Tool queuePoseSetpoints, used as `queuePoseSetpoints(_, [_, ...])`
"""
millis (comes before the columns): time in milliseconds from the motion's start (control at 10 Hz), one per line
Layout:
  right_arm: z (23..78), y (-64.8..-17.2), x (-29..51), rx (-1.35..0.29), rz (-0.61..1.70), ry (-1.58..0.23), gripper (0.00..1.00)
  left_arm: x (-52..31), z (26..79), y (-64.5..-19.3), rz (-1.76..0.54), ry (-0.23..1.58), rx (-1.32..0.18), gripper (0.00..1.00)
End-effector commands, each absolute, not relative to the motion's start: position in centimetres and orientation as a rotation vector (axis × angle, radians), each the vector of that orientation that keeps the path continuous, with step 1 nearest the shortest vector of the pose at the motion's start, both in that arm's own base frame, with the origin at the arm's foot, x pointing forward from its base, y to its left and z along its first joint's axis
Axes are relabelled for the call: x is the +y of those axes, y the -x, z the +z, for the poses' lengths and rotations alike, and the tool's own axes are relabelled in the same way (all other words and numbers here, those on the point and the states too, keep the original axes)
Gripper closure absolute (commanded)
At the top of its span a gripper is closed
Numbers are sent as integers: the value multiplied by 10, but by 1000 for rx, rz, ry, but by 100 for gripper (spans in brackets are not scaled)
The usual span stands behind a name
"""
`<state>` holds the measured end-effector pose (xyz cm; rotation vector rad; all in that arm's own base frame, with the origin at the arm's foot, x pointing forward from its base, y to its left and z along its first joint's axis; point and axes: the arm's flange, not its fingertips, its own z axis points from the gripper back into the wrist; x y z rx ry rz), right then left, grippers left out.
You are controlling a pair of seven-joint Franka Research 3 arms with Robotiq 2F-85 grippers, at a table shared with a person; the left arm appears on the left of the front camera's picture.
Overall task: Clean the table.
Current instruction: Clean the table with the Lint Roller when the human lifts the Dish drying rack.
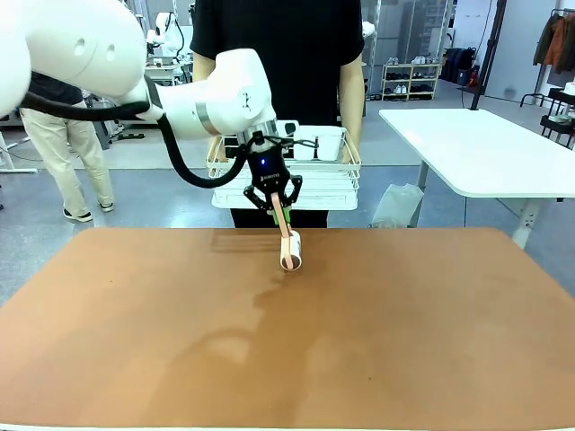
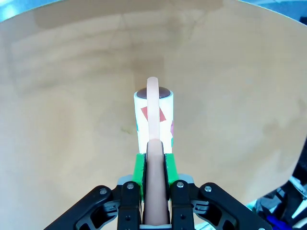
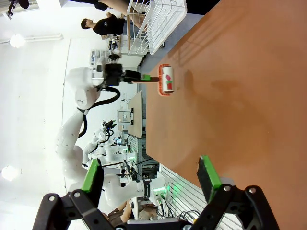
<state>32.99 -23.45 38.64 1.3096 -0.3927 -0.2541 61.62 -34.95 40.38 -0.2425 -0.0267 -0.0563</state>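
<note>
A lint roller (image 1: 290,252) with a white printed drum and a pale pink handle rests its drum on the terracotta table (image 1: 413,341), near the far edge at the middle. My left gripper (image 1: 280,212) is shut on the roller's handle and points down at the table. In the left wrist view the green pads (image 2: 139,167) clamp the pink handle, and the drum (image 2: 153,112) lies just ahead on the table (image 2: 72,120). My right gripper (image 3: 151,175) hangs open over the table (image 3: 240,105) with nothing between its fingers; far off it sees the roller (image 3: 168,79).
A person stands at the far edge holding a white wire basket (image 1: 337,175) just above the table's edge; the basket (image 3: 160,19) also appears in the right wrist view. A white-topped table (image 1: 485,144) stands at the back right. Another person stands at the far left.
</note>
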Motion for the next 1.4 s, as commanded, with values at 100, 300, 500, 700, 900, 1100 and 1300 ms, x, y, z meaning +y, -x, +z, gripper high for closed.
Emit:
queuePoseSetpoints(100, [389,-328,-235,-400,-245,-1314,0,-323,471,-580,-40,215,7,79])
queuePoseSetpoints(300, [389,-328,-235,-400,-245,-1314,0,-310,482,-574,-37,195,19,79])
queuePoseSetpoints(500, [389,-328,-235,-400,-245,-1314,0,-293,494,-560,-93,105,-9,79])
queuePoseSetpoints(700, [389,-328,-235,-400,-245,-1314,0,-219,509,-529,-120,-127,-65,79])
queuePoseSetpoints(900, [389,-328,-235,-400,-245,-1314,0,-139,528,-469,-33,-123,-140,79])
queuePoseSetpoints(1100, [389,-328,-235,-400,-245,-1314,0,-77,538,-397,65,-131,-177,79])
queuePoseSetpoints(1300, [389,-328,-235,-400,-245,-1314,0,-23,542,-364,191,-40,-180,79])
